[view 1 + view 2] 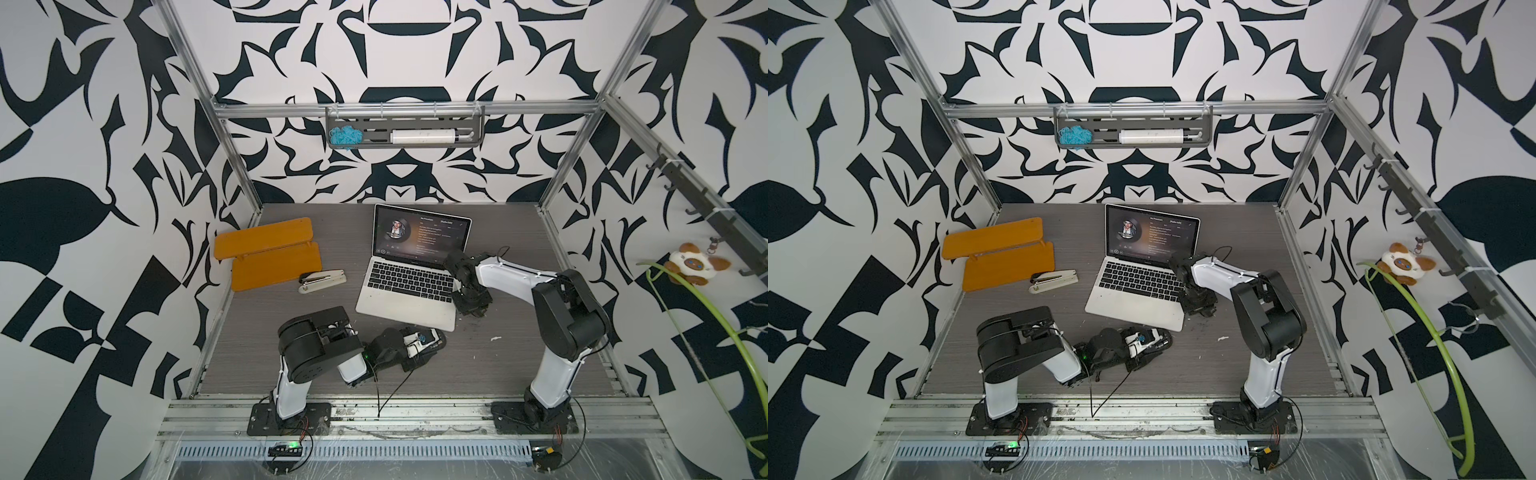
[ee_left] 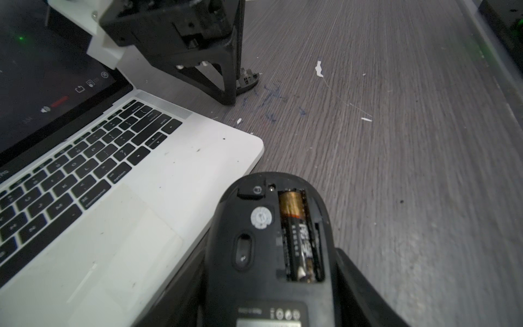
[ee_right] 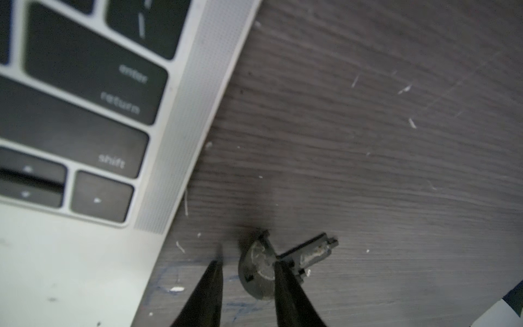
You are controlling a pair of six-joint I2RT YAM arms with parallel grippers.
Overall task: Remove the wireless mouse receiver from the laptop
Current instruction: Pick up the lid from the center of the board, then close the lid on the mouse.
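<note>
Your right tool point(image 3: 248, 263) stands spread over the tiny black half-round plastic piece. It lies on the grey wood-grain bench point(image 3: 368, 170), just beside the return-key edge of the slim silver laptop point(image 3: 85, 269). Your left tool point(image 2: 271, 269) pinches the black oval mouse point(image 2: 249, 226), battery side up.

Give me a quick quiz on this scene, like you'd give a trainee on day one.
1. True or false: the laptop has its lid shut.
2. What does the left gripper hold? A) a stapler B) a black mouse, underside up, battery showing C) nothing
3. Fill in: the small dark plastic piece lies on the ____, under the jaws of the right gripper.

Key: 1 false; 2 B; 3 table.
</note>
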